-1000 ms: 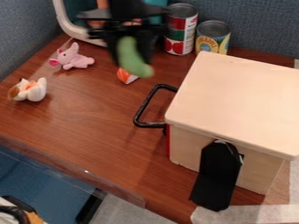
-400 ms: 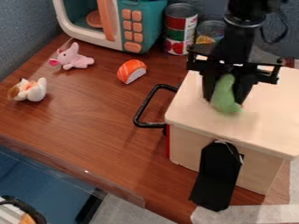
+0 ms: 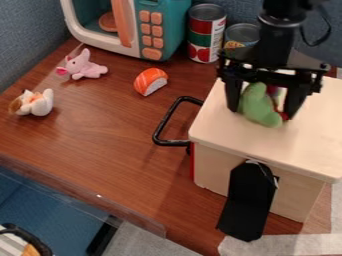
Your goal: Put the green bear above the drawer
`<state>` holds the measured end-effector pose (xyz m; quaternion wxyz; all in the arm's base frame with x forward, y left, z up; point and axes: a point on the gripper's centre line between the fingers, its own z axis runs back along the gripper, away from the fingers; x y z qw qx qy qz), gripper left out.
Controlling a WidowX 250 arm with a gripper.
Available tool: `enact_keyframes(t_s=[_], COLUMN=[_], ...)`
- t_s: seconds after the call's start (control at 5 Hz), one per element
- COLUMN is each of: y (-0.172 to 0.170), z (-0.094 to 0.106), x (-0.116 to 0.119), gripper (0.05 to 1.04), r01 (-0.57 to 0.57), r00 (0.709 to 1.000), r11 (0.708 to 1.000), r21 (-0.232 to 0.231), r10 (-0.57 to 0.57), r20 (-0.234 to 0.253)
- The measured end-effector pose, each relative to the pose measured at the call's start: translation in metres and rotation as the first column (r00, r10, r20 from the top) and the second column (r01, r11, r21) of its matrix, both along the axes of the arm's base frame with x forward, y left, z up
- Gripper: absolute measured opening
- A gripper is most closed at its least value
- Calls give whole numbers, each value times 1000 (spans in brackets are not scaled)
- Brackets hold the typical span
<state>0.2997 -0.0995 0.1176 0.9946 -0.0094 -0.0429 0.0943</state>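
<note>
Over the top of the wooden drawer box point(image 3: 307, 135), my gripper point(image 3: 262, 113) hangs down with its fingers spread apart, open. The green bear point(image 3: 259, 106) is between the two fingers, low at the lid's surface toward its left side. A bit of red and purple shows at the bear's right side. A visible gap separates the right finger from most of the green body. The drawer's black handle point(image 3: 162, 125) sticks out on the box's left side.
A toy microwave point(image 3: 177, 30) and two cans point(image 3: 206, 37) stand at the back. On the table point(image 3: 107, 145) are a pink plush point(image 3: 83, 66), a white-and-orange plush point(image 3: 37, 103) and a toy sushi piece point(image 3: 150, 81). A black holder point(image 3: 248, 205) is at the box's front.
The gripper came right from near the microwave to over the box, carrying the green bear. Its fingers have since spread wider, and the bear has tilted between them.
</note>
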Motion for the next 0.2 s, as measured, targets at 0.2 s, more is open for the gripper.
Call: enact_keyframes(t_s=[0.2], y=[11], z=[45], x=[-3], gripper=[1009], r01=[-16], r00=[998], r11=[998], r21=[-68], r10=[20], r20=[64])
